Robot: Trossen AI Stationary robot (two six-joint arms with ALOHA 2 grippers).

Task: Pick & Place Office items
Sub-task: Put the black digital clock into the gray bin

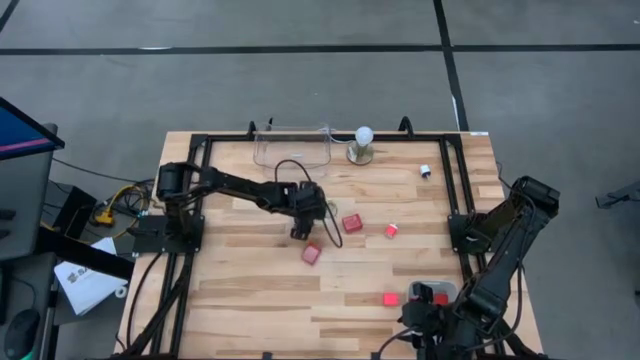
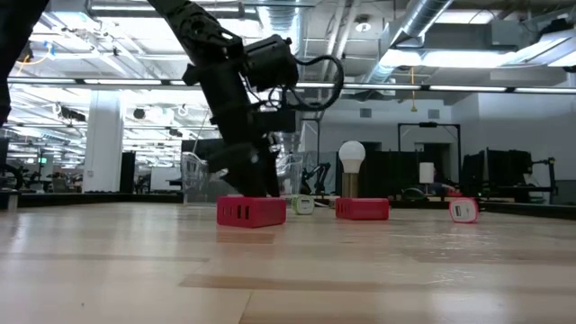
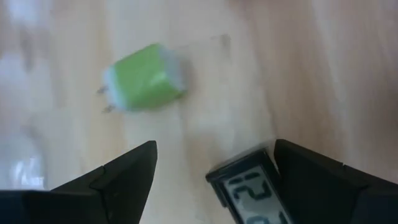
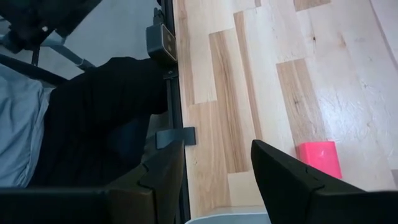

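Note:
My left gripper (image 1: 300, 232) hangs open, low over the middle of the table, pointing down. In the left wrist view it (image 3: 214, 149) stands over a small black piece with a white digit display (image 3: 249, 186), which lies just inside one finger. A green block with metal prongs (image 3: 143, 78) lies flat on the wood a little beyond. Red blocks lie nearby (image 1: 311, 254) (image 1: 351, 223) (image 1: 392, 230). My right gripper (image 4: 217, 149) is open at the near right corner, with a pink block (image 4: 319, 158) beside it. My left gripper comes from above with the black display piece (image 3: 264, 171) lying on the table close against the inner side of one finger (image 3: 311, 177). Whether that finger touches it, I cannot tell. The other finger stands apart from it.
A clear plastic box (image 1: 292, 146) and a white ball on a round metal base (image 1: 362, 145) stand at the far edge. A small black-and-white piece (image 1: 425, 171) lies far right. A grey tray (image 1: 432, 289) with red pieces sits near right. Black frame rails (image 1: 204, 190) border both sides.

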